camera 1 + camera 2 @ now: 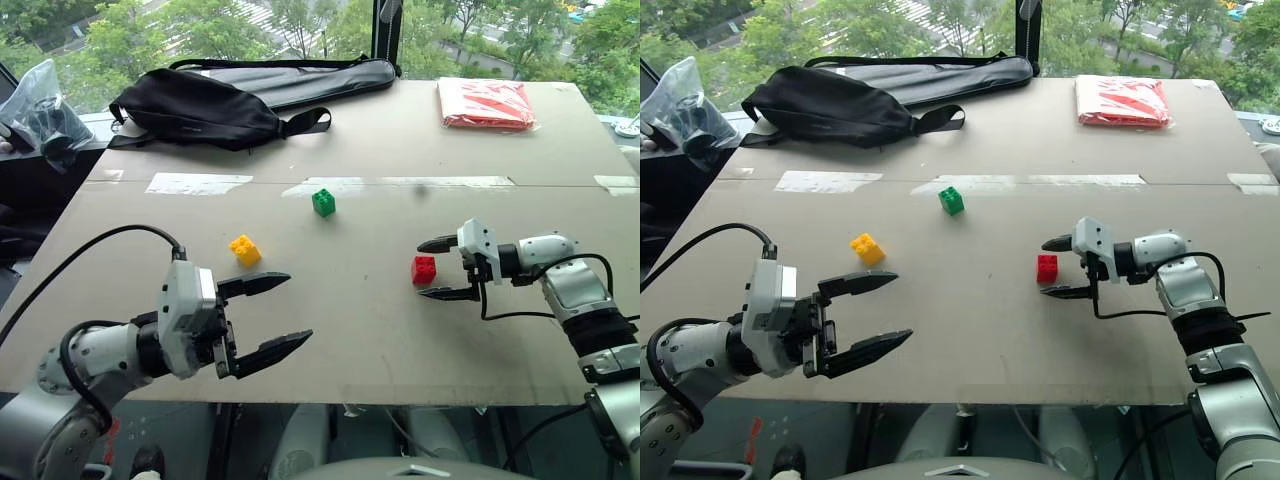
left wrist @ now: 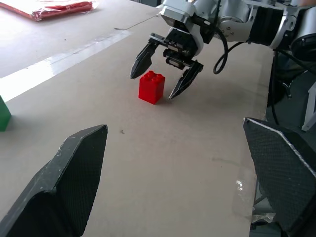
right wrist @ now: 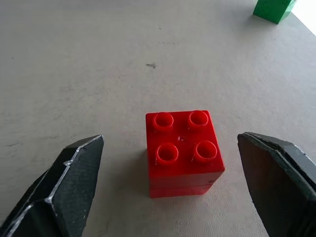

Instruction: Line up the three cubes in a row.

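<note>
On the bench [image 1: 380, 340], the red cube [image 1: 424, 269] stands upright, studs up, towards the right side, with the right gripper [image 1: 437, 268] just beside it. Its fingers are spread wide, one on each side of the cube with a gap on both sides, so they hold nothing; the right wrist view shows the cube between them, touching neither. The yellow cube [image 1: 244, 250] sits left of centre and the green cube [image 1: 323, 202] lies farther back, near the strip of tape [image 1: 400, 183] across the bench; the three are well apart and not in a line. The left gripper [image 1: 282, 313] hovers at the near left, below the yellow cube in the eye views, its fingers wide open and empty. At the far edge lie a black bag [image 1: 200, 108] and a red packet [image 1: 486, 102].
</note>
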